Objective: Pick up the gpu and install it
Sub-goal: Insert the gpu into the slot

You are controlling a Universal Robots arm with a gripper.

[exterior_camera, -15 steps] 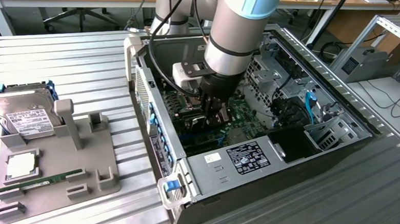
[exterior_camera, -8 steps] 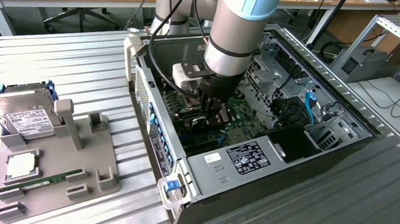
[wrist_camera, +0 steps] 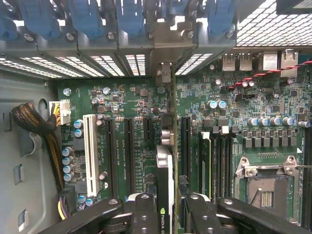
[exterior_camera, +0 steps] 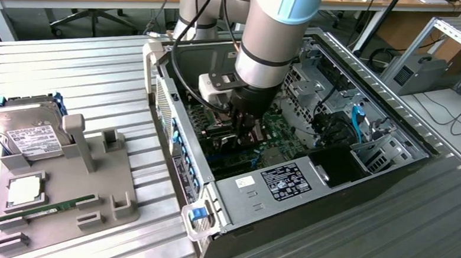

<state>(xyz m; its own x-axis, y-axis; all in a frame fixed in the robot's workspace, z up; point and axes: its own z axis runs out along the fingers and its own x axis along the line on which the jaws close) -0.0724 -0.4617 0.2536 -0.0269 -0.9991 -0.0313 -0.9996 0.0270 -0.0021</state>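
While the arm [exterior_camera: 271, 36] reaches straight down into the open computer case [exterior_camera: 235, 191], its gripper [wrist_camera: 168, 207] clamps the gpu [wrist_camera: 165, 165] edge-on. From the wrist, the card stands over the motherboard [wrist_camera: 131, 126] slots

The gpu [wrist_camera: 165, 195] stands on edge between the jaws, pinched on both flat sides, its thin green top edge running away from them. Its silver end bracket reaches the far slot wall.

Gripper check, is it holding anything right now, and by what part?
Yes. The gripper holds the gpu edge-on by its upper edge, fingers on both flat faces, over the motherboard slots inside the computer case.
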